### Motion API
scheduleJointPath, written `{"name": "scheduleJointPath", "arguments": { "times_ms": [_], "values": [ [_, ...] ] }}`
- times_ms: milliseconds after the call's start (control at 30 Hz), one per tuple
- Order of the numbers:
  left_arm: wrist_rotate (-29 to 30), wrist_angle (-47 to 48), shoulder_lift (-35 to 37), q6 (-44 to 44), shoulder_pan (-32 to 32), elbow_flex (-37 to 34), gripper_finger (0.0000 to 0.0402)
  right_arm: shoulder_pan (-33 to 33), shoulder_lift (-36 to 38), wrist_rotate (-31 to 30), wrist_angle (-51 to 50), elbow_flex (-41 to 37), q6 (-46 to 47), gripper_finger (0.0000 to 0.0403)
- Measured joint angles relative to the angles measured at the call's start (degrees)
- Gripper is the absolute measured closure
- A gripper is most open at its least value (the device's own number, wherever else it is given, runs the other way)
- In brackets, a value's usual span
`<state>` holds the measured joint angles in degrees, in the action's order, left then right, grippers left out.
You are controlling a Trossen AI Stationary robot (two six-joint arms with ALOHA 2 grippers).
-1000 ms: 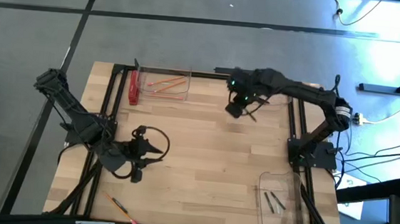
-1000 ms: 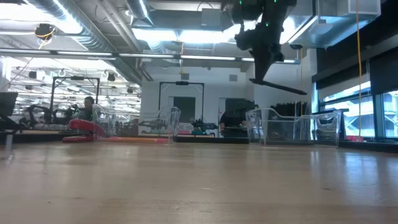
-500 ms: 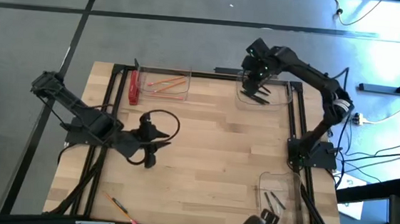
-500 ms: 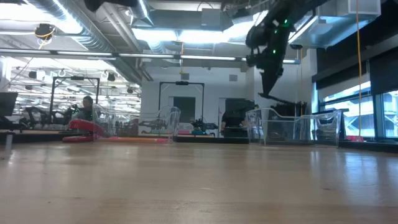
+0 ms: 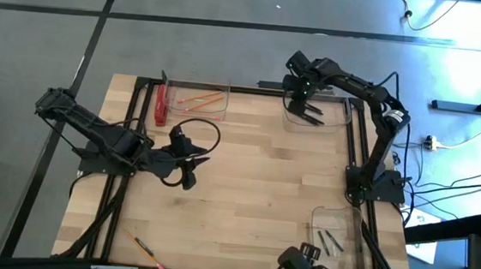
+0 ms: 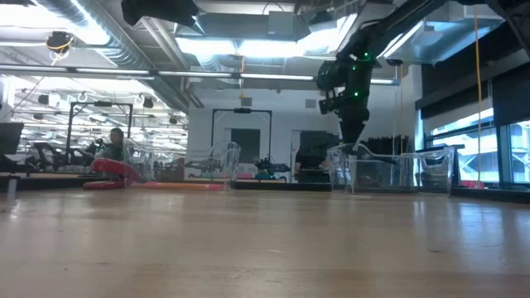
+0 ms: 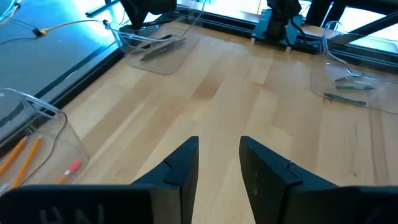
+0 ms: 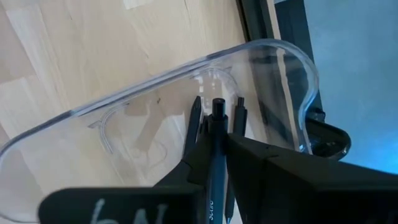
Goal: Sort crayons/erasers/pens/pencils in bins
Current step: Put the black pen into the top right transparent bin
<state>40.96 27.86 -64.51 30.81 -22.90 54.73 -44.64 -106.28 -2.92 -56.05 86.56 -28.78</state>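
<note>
The right gripper (image 8: 214, 155), pinching 1 black pen (image 8: 216, 163), hangs right over the clear bin (image 5: 338, 116) at 1 o'clock; the pen lies about level across the fingertips.

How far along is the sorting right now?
Done: pencils lie in the far left bin, and two pens in the near right bin. In hand: the right gripper holds a pen over the far right bin. Left: one pencil at the table's near left; the left gripper is open, empty.
</note>
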Motion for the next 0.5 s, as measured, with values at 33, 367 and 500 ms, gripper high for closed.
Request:
{"name": "scheduleJointPath", "arguments": {
  "times_ms": [33,367,500],
  "values": [
    [-0.1,0.0,0.0,0.0,0.0,0.0,0.0292,0.0,-0.1,0.0,0.0,0.0,0.0,0.0361],
    [-0.2,0.0,0.0,0.0,0.0,0.0,0.0292,0.0,-0.3,0.0,0.0,0.0,0.0,0.0346],
    [-1.5,0.0,0.0,0.1,0.0,0.0,0.0292,0.0,-0.3,0.0,0.0,0.0,0.0,0.0307]
  ]
}}
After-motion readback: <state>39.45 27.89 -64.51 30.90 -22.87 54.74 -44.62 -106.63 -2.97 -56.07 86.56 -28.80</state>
